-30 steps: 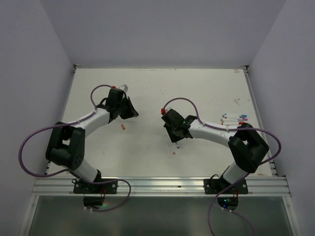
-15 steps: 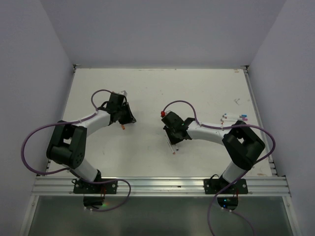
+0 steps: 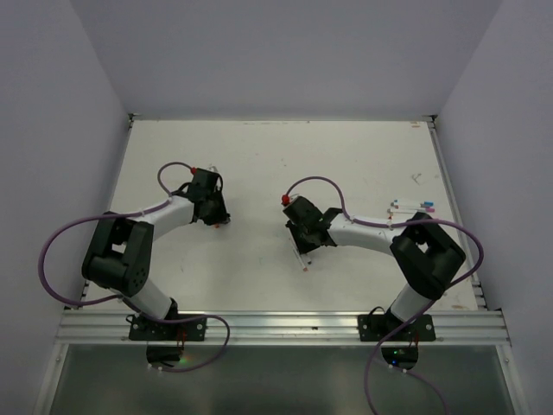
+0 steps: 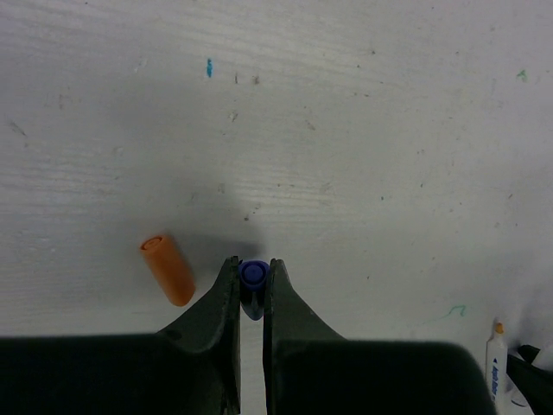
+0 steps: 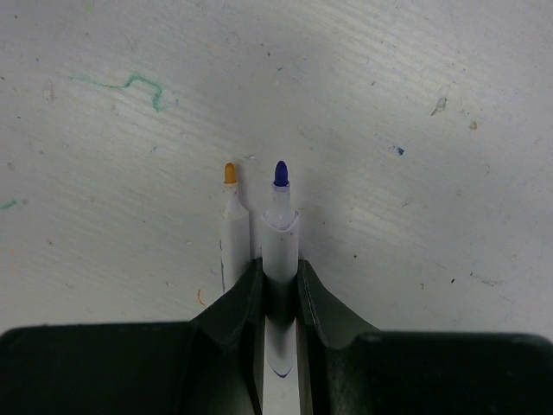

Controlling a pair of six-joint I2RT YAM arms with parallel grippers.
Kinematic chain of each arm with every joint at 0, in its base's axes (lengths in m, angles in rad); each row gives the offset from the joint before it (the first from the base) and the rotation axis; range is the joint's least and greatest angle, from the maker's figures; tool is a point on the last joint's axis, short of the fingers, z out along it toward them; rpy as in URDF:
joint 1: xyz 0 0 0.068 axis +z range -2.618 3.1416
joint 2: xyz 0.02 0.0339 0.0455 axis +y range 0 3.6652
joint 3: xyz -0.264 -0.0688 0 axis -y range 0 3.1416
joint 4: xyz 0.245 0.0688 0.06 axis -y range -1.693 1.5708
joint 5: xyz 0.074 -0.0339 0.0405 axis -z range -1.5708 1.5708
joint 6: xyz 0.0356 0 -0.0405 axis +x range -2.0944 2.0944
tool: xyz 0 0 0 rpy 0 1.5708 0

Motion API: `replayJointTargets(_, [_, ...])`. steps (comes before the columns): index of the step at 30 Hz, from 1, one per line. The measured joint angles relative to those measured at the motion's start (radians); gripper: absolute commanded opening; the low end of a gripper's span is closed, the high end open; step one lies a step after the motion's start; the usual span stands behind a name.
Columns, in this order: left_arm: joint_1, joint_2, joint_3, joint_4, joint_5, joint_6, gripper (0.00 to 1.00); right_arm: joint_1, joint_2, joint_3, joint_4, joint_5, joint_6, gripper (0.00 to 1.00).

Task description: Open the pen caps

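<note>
The left gripper (image 4: 252, 264) is pinched almost fully closed on a small blue cap (image 4: 252, 276), a short plastic cylinder with its round end showing between the 2 black tapered fingers. Just to its left, an orange cap (image 4: 168, 270) lies on its side on the table (image 4: 363, 130), a white surface with fine grain lines and ink specks. The right gripper (image 5: 279, 263) is clamped narrowly around a thin white pen (image 5: 280, 232) with a bare blue nib. Beside it, 1 orange-tipped pen (image 5: 232, 240) lies flat. More capped pens (image 3: 411, 206) lie near the table's right edge.
</note>
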Motion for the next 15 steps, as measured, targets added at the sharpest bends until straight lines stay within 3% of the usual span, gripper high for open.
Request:
replayJointTargets(10, [0.0,0.024,0.002,-0.01,-0.051,-0.002,0.09,0.021,0.005,0.0,0.027,0.001,0.001,0.0])
replayJointTargets(15, [0.0,0.024,0.002,-0.011,-0.066,-0.003,0.27,0.025,0.006,0.0,0.033,0.0,0.002,0.0])
